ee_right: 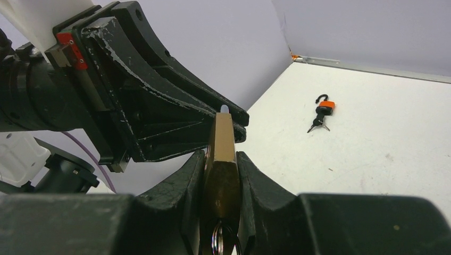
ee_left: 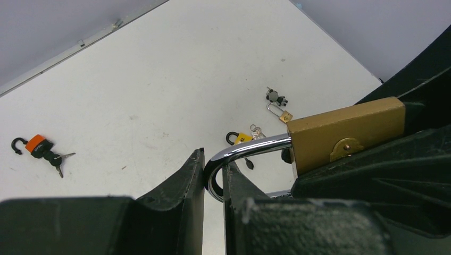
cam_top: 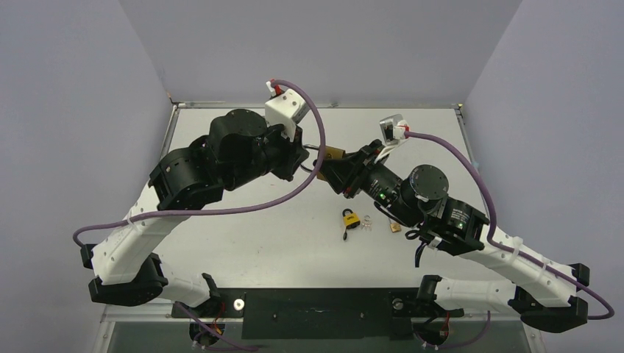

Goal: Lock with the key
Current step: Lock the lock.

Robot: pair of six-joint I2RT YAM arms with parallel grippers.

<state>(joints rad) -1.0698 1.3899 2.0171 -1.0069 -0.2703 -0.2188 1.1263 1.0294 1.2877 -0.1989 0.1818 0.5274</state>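
- Left claw [ee_left: 213, 175] is clenched on the padlock's [ee_left: 345, 133] steel shackle [ee_left: 239, 151]; right claw [ee_right: 220, 159] is clenched on its brass body.
- Padlock hangs in the air between the arms, above the counter [ee_left: 159, 79].
- Gripping both ends likely lets the arms press shackle and body together.
- Long axis runs roughly level, claw to claw: shackle toward the left arm, body toward the right.

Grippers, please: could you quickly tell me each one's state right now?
Left gripper: closed on the shackle of the brass padlock.
Right gripper: closed on that padlock's body.
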